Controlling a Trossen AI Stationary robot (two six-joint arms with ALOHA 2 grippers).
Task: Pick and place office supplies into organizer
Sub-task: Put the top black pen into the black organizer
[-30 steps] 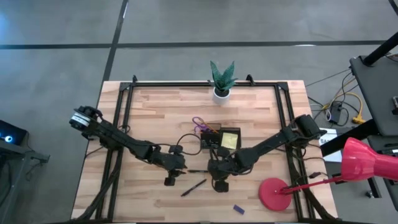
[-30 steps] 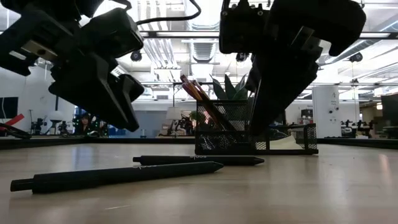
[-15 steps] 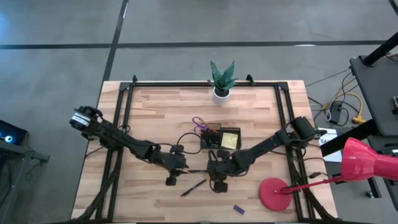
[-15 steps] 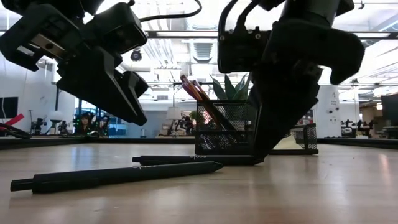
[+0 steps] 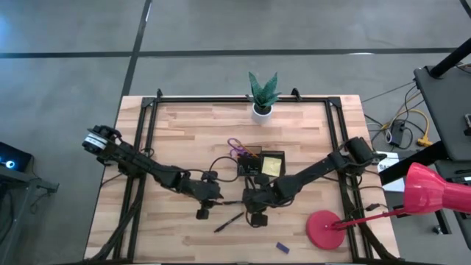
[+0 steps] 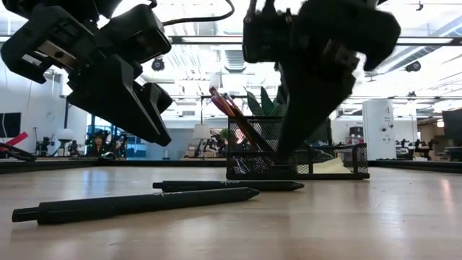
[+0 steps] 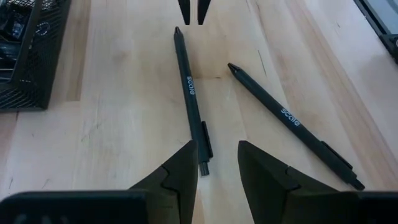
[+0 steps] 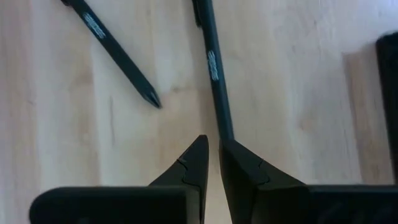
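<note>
Two black pens lie flat on the wooden table. One pen (image 5: 232,202) (image 7: 189,93) lies between my two grippers. The other pen (image 5: 229,221) (image 7: 286,115) lies nearer the front edge. My left gripper (image 5: 219,199) (image 7: 214,165) hovers open over the first pen's clip end. My right gripper (image 5: 246,200) (image 8: 212,155) points steeply down at that pen's other end (image 8: 219,99), its fingers shut to a narrow slit with nothing between them. The black mesh organizer (image 5: 261,163) holds a yellow pad and orange pens. Purple scissors (image 5: 235,145) stand in its far left part. My right gripper stands at the pen's tip end (image 8: 224,127), which runs behind one fingertip (image 8: 239,162) in the right wrist view. I cannot tell whether the finger touches the pen. The pen lies flat on the table.
A potted green plant (image 5: 263,96) stands at the far edge. A red lamp's round base (image 5: 324,228) sits at the front right, and a small blue block (image 5: 281,247) lies near the front edge. Bare wood stretches in front of the left arm.
My right gripper dipped toward the first pen's end, then shifted a little toward the table's left, along the pen. Both pens lie where they were.
</note>
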